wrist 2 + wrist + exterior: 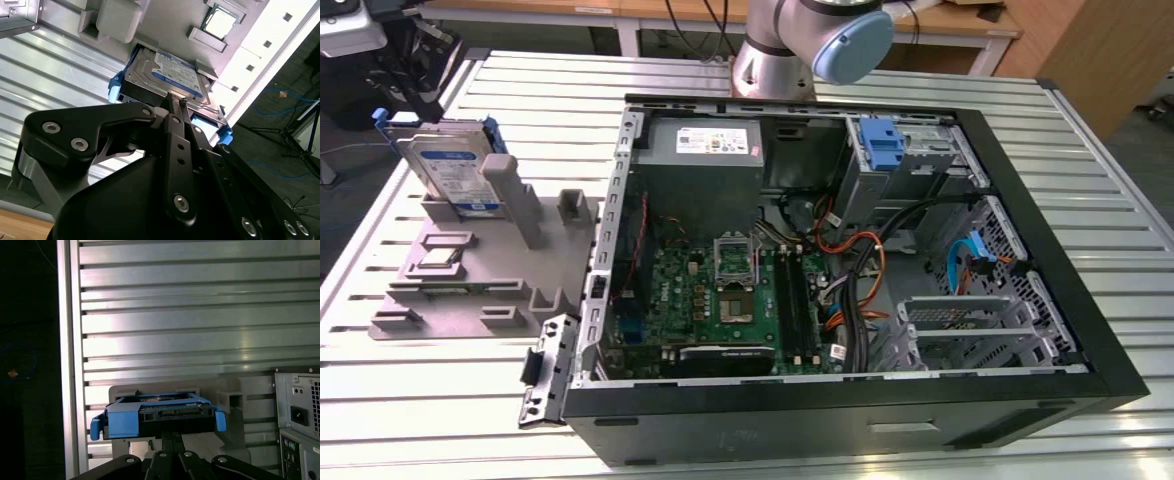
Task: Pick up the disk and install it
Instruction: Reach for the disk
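The disk stands on edge in a slot of the grey fixture, on the exterior view's left, outside the computer case. It is silver-grey with a blue-and-white label and a blue carrier around it. In the second wrist view my gripper has its two black fingers pressed together, their tips right at the upper edge of the disk. In the first wrist view the gripper points at the connector edge of the disk. The fingers are not around the disk.
The open computer case lies on the slatted metal table beside the fixture. Inside are a grey power supply, a motherboard, cables and a blue bracket in the drive bay. A processor chip rests on the fixture.
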Controlling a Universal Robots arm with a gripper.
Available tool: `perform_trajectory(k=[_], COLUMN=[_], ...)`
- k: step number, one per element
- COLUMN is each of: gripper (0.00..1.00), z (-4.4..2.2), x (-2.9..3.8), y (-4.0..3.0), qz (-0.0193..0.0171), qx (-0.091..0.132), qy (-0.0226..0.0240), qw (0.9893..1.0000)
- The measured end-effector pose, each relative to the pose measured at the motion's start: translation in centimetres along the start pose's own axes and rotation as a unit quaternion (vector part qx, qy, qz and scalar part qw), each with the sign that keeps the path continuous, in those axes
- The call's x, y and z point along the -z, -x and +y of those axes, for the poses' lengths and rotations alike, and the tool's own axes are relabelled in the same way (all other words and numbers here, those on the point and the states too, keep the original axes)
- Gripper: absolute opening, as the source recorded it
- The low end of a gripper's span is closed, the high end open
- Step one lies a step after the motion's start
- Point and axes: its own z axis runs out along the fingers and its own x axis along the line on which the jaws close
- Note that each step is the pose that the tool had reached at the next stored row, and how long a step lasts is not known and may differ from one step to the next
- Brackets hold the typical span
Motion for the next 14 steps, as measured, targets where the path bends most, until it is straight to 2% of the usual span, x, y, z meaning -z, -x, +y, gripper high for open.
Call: perform_trajectory(k=[14], gripper=[0.10], z=[0.05], x=[0.00], y=[0.00], qz=[0.0000], qx=[0.000], qy=[0.0000], qw=[1.0000])
